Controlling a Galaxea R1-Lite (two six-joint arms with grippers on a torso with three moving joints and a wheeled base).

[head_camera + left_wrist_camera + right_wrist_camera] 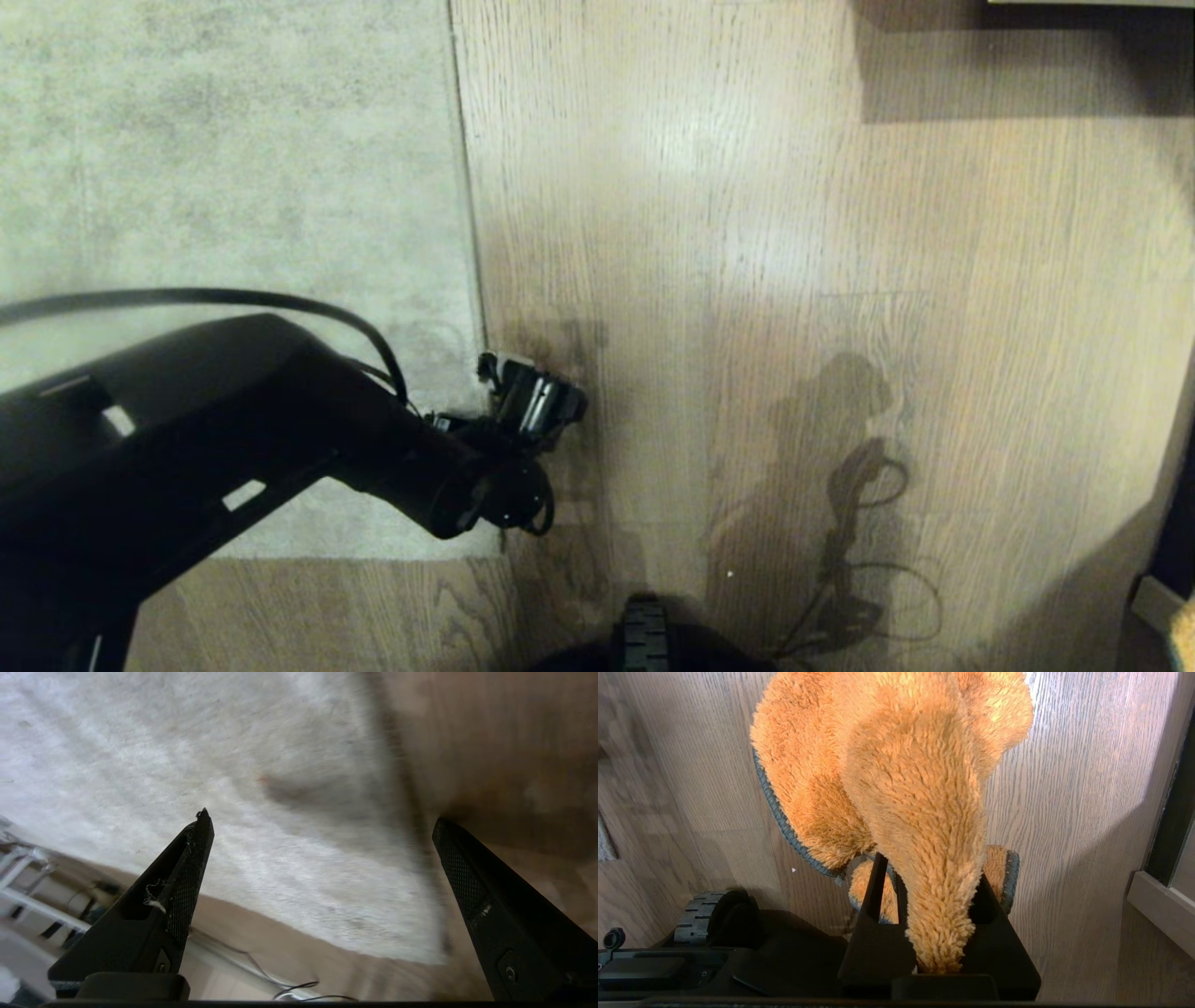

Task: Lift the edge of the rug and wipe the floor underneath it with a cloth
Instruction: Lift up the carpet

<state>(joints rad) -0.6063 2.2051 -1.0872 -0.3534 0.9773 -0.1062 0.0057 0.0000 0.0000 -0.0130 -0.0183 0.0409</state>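
At nine o'clock the rug edge lies flat; the left gripper hovers over its corner, jaws wide, empty. The rug looks floppy, best pinched at the corner. The right gripper clamps the soft cloth above the floor

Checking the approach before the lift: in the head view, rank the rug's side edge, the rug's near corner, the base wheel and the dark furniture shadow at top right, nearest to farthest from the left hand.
1. Rug side edge, right beside the left hand.
2. Rug near corner, below it.
3. Base wheel, bottom centre.
4. Furniture shadow, top right.
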